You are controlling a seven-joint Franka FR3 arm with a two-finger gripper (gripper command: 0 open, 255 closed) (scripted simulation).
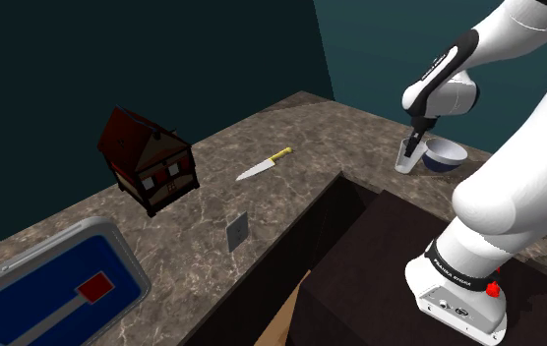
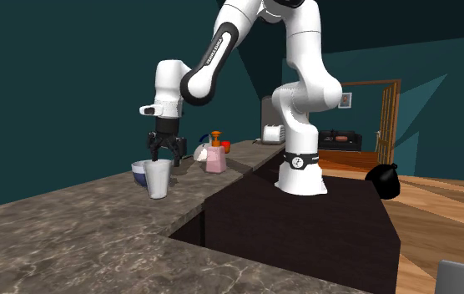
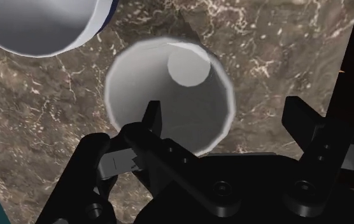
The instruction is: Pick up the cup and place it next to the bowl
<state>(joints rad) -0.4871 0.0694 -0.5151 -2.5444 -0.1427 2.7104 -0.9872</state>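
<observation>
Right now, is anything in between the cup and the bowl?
Nothing is. In the wrist view a narrow strip of bare marbled counter runs between the cup and the bowl.

Our arm [image 2: 304,92] arches high and reaches out, the wrist pointing straight down; our pincer [image 2: 162,153] hangs low with both fingers [image 3: 151,121] spread well apart.

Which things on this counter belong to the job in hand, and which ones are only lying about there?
Job in hand:
- white cup, standing upright
- bowl, right beside the cup
- gripper, open, just above the cup

Lying about:
- toy house
- knife with a yellow handle
- blue tray
- pink container
</observation>
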